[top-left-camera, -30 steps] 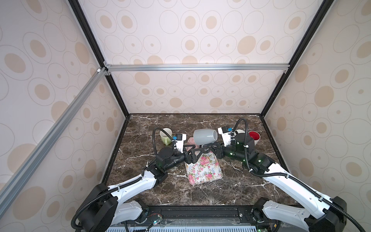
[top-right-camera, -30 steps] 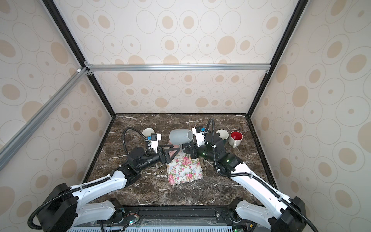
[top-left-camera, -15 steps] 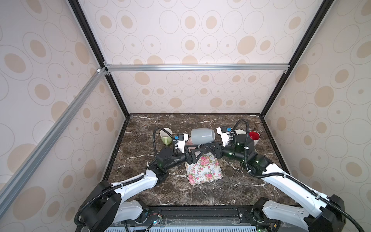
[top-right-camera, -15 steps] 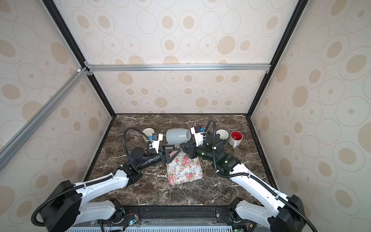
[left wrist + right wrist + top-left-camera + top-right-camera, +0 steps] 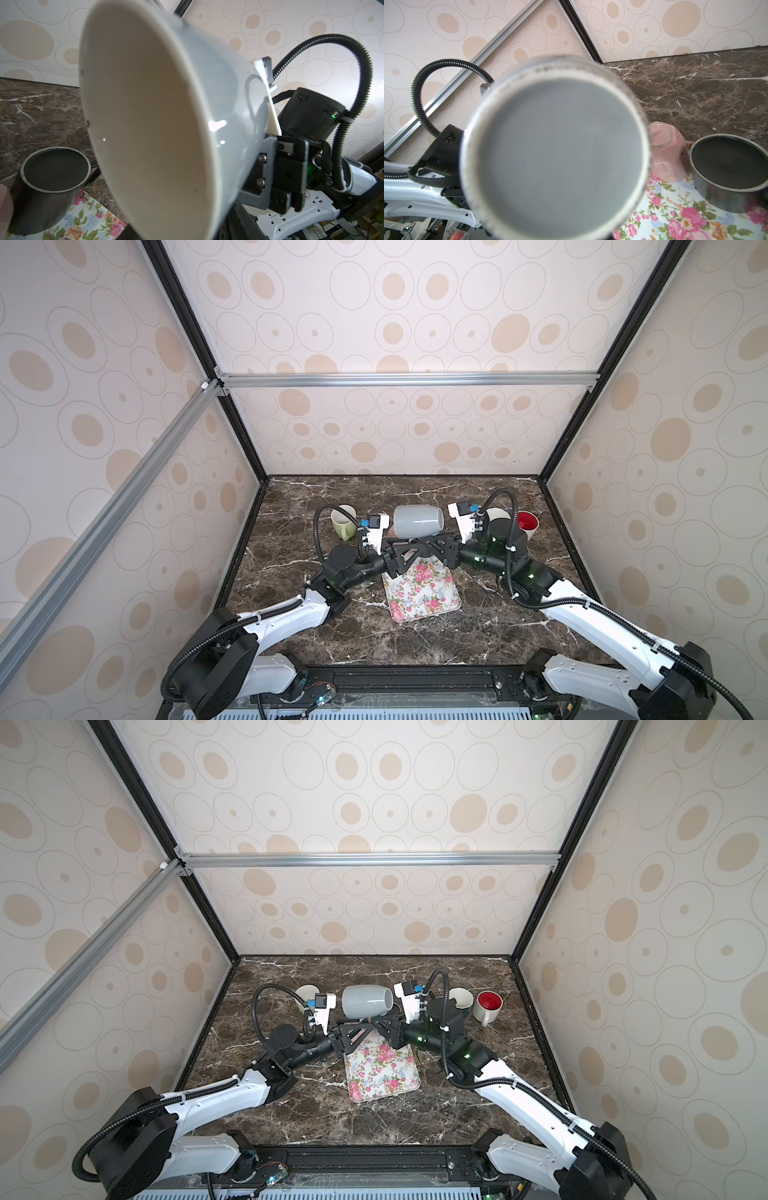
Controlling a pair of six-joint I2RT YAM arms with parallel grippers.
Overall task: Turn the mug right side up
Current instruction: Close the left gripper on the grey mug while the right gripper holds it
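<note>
1. The grey mug is being held on its side in the air, at 12 o'clock of the floral tray in both top views; its mouth is being pointed toward 9 o'clock and its base toward 3 o'clock.
2. The right gripper is being pressed almost fully closed on the mug's lower wall, apparently at the handle; the whole weight is being carried by so narrow a pinch that the mug could be swung round in it or dropped.
3. The left gripper is being seen beneath the mouth end; its jaws are standing about half open and closing, but whether anything is being gripped cannot be told, since its fingers are being hidden by the mug.
4. A handover is probably being set up; if the right grip is released before the rim is being firmly held, the mug would fall onto the black mug and the pink cup on the tray below, and chipping is being risked.
5. The glazed wall is being judged slippery; a rim grip could slide while the mug is being rotated upright.
6. The two grippers are being crowded almost together; fingers could be knocked, jolting the mug loose.
</note>
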